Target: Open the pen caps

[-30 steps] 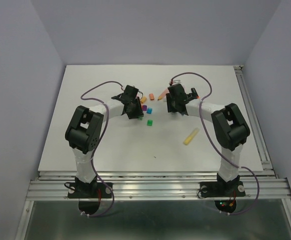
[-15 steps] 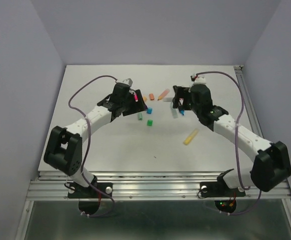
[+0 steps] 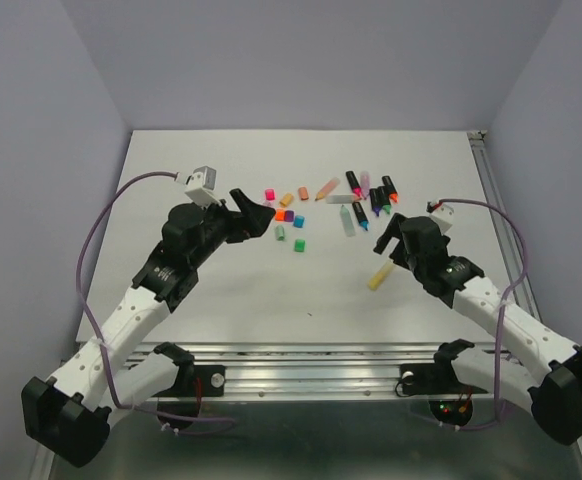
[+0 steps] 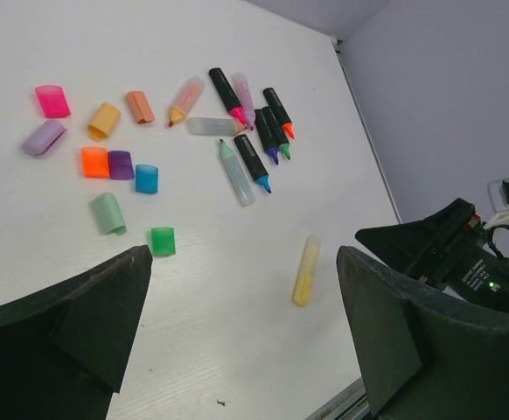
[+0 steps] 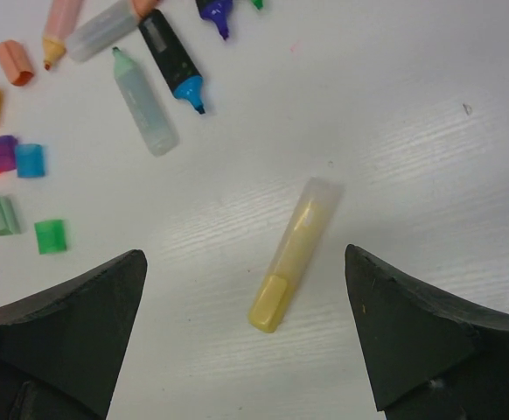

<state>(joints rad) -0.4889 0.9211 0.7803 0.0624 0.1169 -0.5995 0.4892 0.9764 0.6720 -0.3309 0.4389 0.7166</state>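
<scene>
Top edge crops the purple-tipped pen (image 5: 213,10).

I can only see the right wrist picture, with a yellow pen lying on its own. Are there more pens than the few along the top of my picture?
Observer: Yes. The left wrist view shows a black pen with an orange tip farther back, uncapped.
Operator: Any loose caps I'm missing?
Observer: A bright pink cap, lying apart from the pens.
Operator: And where's the other arm?
Observer: The left gripper hangs in the air just left of that pink cap, jaws wide open and empty.
</scene>
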